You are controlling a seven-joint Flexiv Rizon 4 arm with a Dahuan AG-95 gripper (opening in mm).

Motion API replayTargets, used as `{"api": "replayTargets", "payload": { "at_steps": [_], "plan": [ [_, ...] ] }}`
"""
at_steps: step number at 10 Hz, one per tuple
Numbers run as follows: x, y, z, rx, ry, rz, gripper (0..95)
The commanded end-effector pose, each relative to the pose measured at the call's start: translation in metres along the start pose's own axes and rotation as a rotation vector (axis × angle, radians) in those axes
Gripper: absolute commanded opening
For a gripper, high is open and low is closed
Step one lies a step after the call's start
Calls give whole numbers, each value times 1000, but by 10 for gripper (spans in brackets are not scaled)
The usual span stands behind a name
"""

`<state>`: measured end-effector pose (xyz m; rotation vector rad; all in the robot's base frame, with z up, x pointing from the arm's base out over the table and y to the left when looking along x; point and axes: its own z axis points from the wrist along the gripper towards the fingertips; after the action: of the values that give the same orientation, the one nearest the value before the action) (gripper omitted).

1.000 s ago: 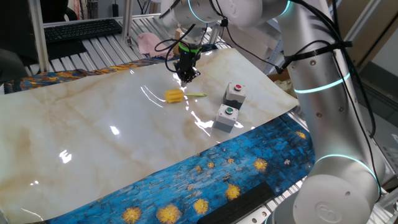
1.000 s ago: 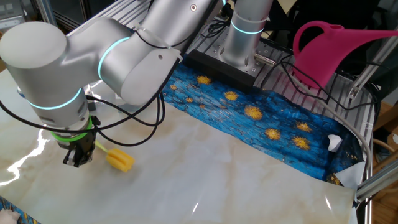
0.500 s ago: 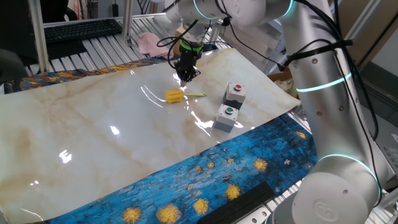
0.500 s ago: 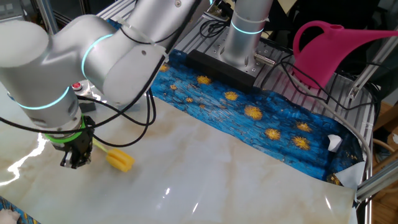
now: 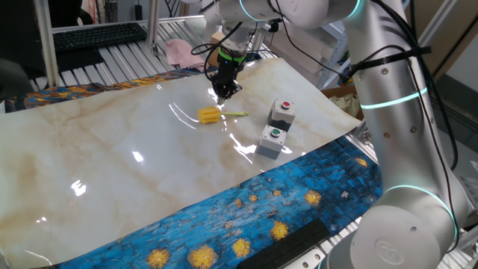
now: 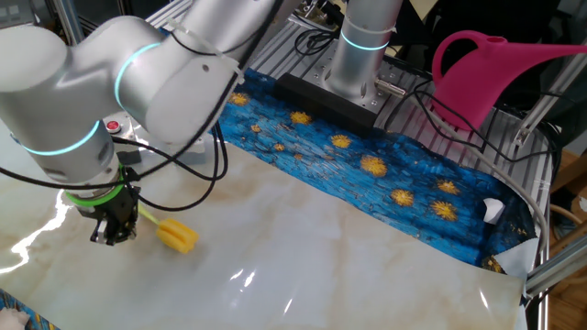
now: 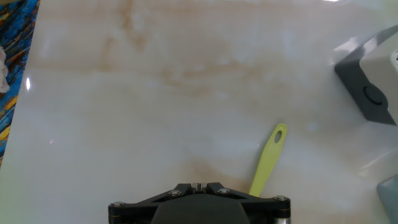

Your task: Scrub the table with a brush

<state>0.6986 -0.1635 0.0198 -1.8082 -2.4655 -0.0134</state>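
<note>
- Pincer point(image 5: 225, 95): pointing straight down over the desk point(image 5: 112, 149), fingers together, holding nothing.
- Brush point(image 5: 211, 115): lying flat on the marble top just beside the pincer (yellow head one way, thin handle toward the button boxes).
- Two grey button boxes point(image 5: 277, 128): standing near the brush, one with a red button, one with a green.
- Blue cloth point(image 6: 367, 165): along the desk's edge.

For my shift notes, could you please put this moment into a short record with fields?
brush: yellow brush lies flat on the table, handle toward the button boxes
gripper: gripper points down just beside the brush, jaws shut, holding nothing
button boxes: red-button box and green-button box near the table edge
cloth: blue cloth with yellow swirls along the table edge
background: pink watering can
</note>
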Motion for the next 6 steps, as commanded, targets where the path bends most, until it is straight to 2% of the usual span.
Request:
{"api": "replayTargets", "payload": {
  "at_steps": [1,2,3,4,5,6],
  "plan": [
    [0,0,1,-2,-6,-2,380],
    [0,0,1,-3,-8,-5,380],
    [0,1,1,-3,-9,-7,570],
    [0,1,1,0,-14,-11,570],
    [1,0,-2,-4,3,-7,570],
    [1,0,-4,-1,6,-9,570]
  ]
}}
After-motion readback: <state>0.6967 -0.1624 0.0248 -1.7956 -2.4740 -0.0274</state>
